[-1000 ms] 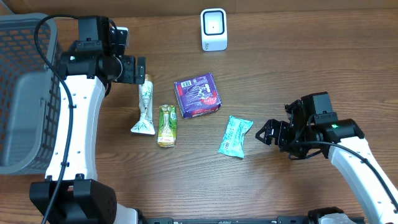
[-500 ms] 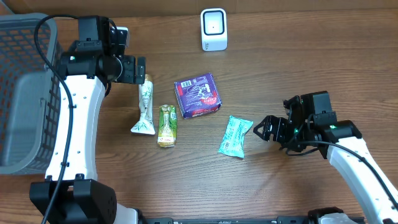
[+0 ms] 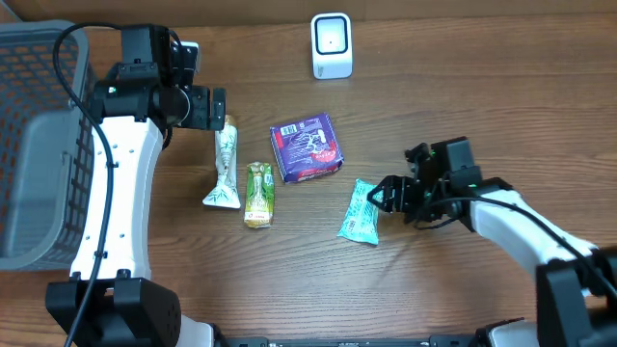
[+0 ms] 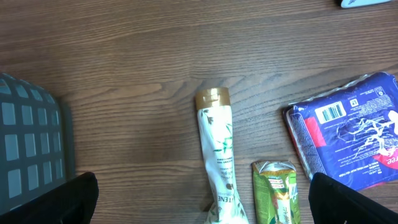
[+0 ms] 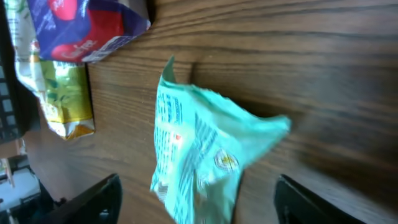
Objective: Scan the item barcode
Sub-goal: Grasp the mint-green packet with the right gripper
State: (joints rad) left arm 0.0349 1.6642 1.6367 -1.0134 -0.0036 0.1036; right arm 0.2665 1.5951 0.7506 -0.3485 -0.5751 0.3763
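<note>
Teal packet [image 3: 365, 212]: crinkled foil sachet, white print and a small round emblem on the upper face. Lies flat on the table [image 3: 453, 106], right of centre, toward the near side. Long axis runs near-far, far end tipped slightly right. Right wrist view [image 5: 199, 155]: film rumpled, one end corner puckered up off the wood.

Scanner [image 3: 332, 45]: small white rounded box, upright at the far edge, about centre. Framed window faces the near side. Well apart from the packet.
</note>
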